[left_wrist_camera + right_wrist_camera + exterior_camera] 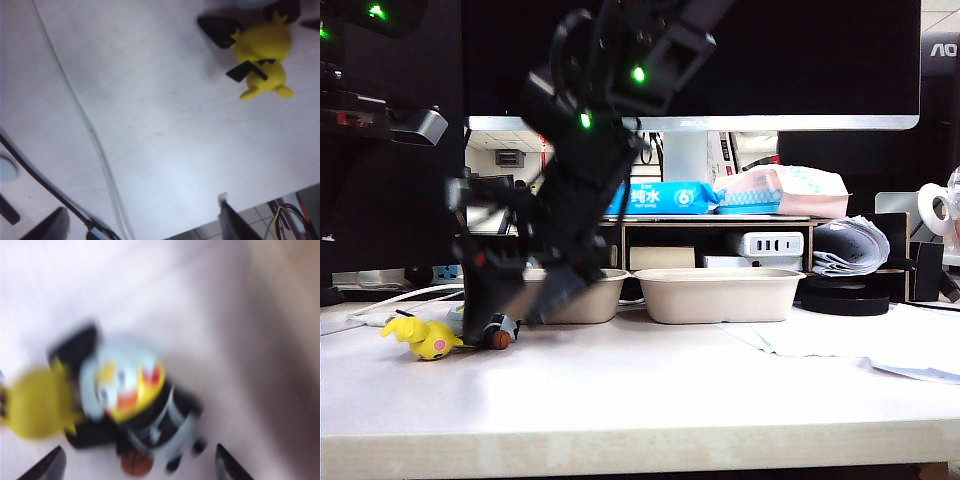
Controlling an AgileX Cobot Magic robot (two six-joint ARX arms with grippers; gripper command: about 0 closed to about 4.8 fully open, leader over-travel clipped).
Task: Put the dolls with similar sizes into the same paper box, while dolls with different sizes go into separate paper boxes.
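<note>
Yellow doll on table, left hand – right hand – both spread

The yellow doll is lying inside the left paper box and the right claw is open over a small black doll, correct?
Not quite: the yellow doll lies on the table, in front of the left paper box, as the exterior view shows. The right claw is indeed open over the small black doll.

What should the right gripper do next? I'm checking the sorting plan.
Probably lower the right gripper and close: its jaws stand open either side of the blue-grey doll, which lies on the table against the yellow doll, outside the paper boxes.
</note>
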